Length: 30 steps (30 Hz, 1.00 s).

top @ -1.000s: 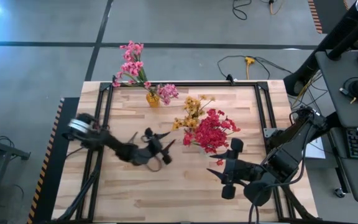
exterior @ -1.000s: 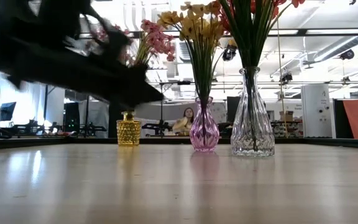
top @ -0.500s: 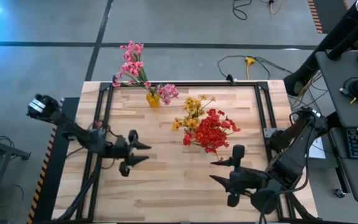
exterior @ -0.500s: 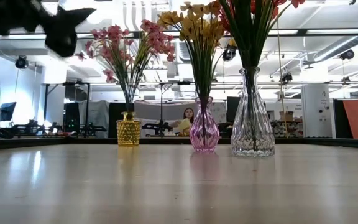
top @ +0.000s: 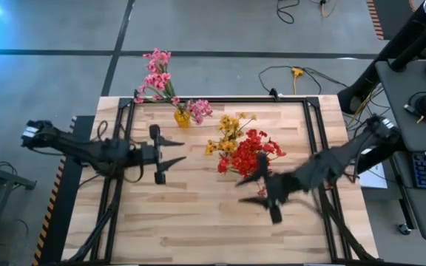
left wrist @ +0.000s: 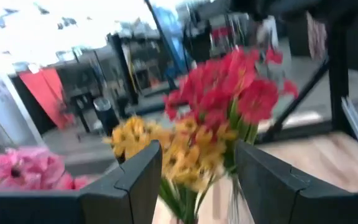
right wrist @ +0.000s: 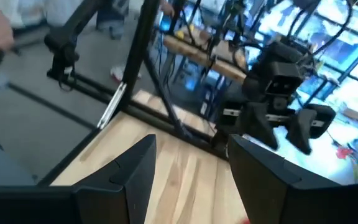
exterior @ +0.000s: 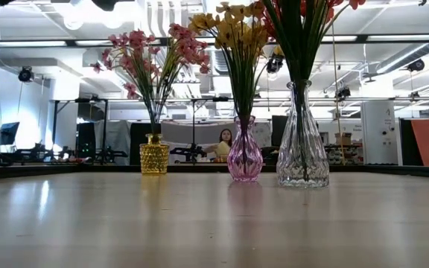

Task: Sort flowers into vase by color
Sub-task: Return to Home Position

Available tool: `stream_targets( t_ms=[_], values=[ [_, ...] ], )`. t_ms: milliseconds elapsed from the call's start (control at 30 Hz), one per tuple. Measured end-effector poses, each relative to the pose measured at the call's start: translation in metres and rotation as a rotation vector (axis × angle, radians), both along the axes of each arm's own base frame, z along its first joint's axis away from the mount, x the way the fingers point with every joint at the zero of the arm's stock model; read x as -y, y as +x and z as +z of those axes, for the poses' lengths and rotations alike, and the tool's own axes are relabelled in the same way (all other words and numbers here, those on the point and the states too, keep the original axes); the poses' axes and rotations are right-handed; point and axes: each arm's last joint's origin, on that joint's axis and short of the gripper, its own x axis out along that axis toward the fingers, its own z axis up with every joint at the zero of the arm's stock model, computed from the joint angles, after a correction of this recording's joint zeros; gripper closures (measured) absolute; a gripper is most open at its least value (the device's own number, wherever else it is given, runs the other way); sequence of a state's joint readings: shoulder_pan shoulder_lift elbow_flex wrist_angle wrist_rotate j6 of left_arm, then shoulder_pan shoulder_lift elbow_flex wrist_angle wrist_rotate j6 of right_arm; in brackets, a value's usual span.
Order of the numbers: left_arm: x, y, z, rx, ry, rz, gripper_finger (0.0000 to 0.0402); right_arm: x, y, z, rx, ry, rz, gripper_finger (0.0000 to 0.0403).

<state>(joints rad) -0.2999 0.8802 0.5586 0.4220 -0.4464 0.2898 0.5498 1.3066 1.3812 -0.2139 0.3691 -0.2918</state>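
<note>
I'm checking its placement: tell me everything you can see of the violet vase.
The violet vase is translucent tinted glass with a round belly, narrow neck and flared lip. It stands upright on the wooden table, between the yellow vase and the clear vase, apart from both. It holds the yellow flowers by their green stems. Nothing else touches it.
</note>
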Motion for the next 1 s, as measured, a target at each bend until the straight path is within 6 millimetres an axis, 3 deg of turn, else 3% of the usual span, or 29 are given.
stream_targets(
  t_ms=[200, 400, 700, 833, 1000],
  values=[
    [-0.038, -0.01, 0.006, -0.02, -0.027, -0.017, 0.0217, 0.051, -0.031, -0.032, 0.091, 0.101, -0.006, 0.0211],
    [-0.062, -0.035, -0.009, 0.029, -0.046, 0.018, 0.0217, 0.081, -0.071, -0.075, 0.186, 0.179, -0.03, 0.0211],
    [-0.059, -0.079, -0.005, 0.103, -0.031, -0.009, 0.0217, 0.104, -0.13, -0.106, 0.346, 0.26, -0.003, 0.0211],
    [-0.057, -0.105, -0.001, 0.087, -0.035, -0.006, 0.0217, 0.117, -0.164, -0.103, 0.484, 0.339, 0.008, 0.0211],
    [-0.056, -0.127, -0.015, 0.07, -0.088, 0.041, 0.0217, 0.124, -0.182, -0.117, 0.55, 0.367, 0.013, 0.0211]
  ],
)
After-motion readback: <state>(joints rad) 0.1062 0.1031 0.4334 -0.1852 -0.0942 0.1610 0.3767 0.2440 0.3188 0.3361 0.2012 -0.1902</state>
